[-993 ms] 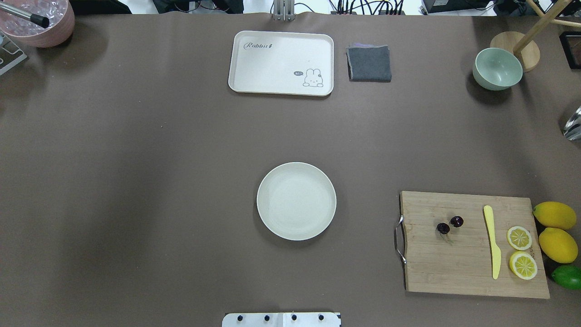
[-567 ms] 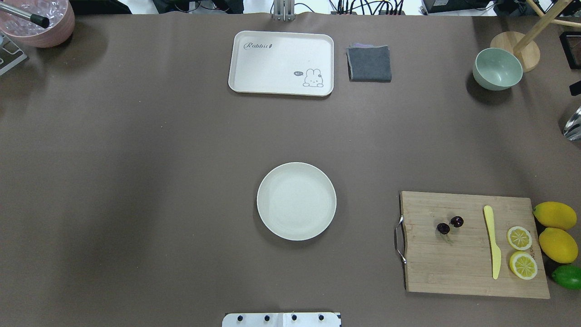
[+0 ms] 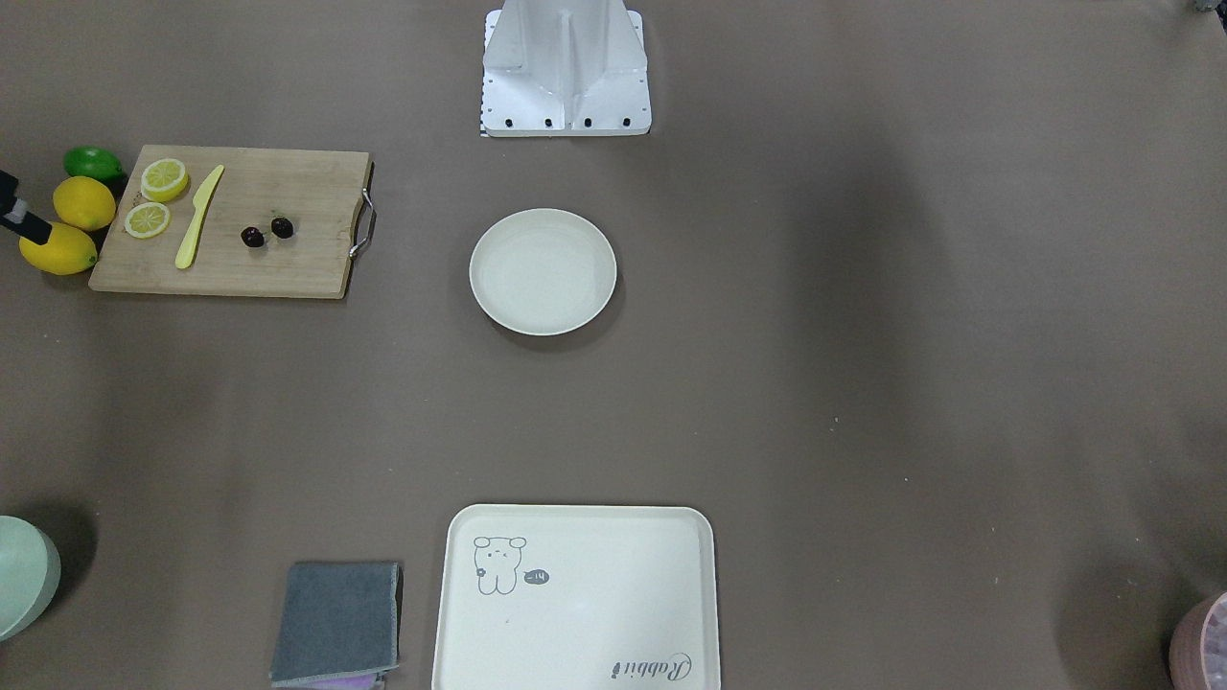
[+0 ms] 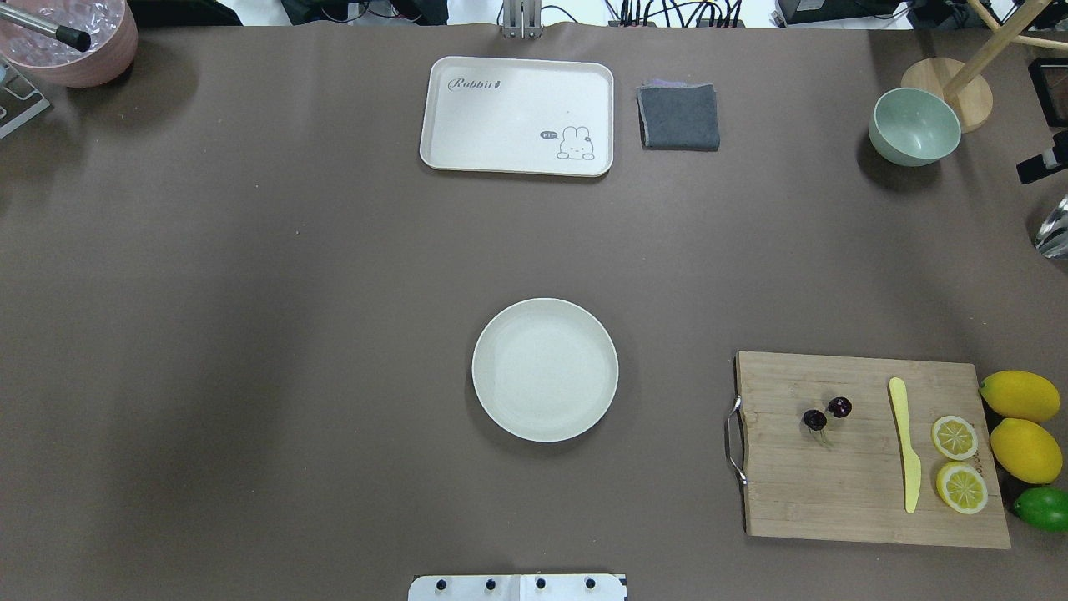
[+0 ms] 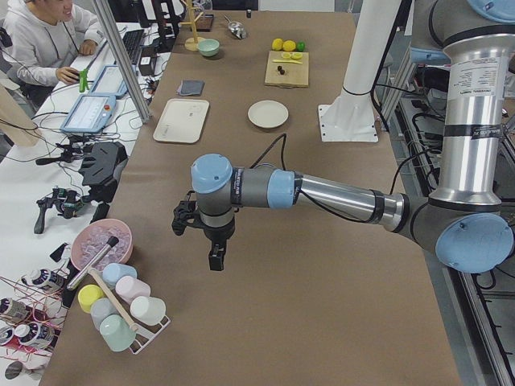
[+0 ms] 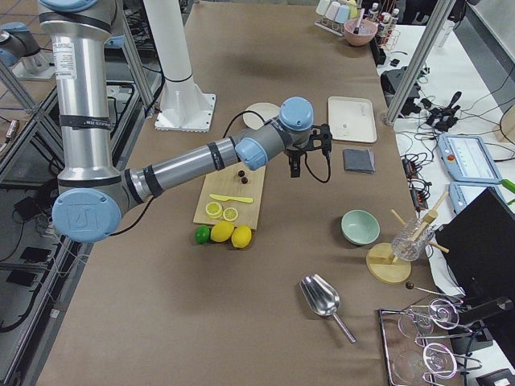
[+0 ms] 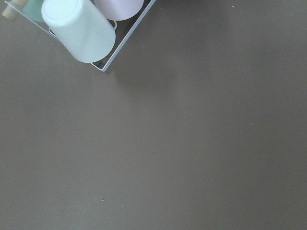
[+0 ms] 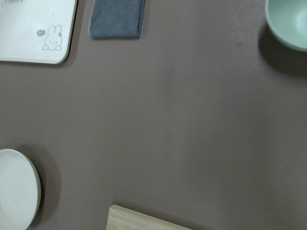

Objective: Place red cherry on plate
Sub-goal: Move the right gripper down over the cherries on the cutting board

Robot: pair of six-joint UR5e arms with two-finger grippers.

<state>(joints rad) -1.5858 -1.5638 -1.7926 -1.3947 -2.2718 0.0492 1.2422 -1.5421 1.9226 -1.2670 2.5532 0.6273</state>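
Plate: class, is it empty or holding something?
Empty: the plate shows a bare cream surface; the cherries lie on the cutting board.

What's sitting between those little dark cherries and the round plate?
Nothing loose. In the overhead view, from the cherries there is only cutting board, its metal handle, then bare table up to the plate.

red cherry [image 4: 815,419] pair on cutting board [image 4: 859,492]; cream plate [image 4: 545,370] apart

Left pincer [image 5: 216,261] hangs pointing nearly straight down, right pincer [image 6: 294,170] hangs tilted.
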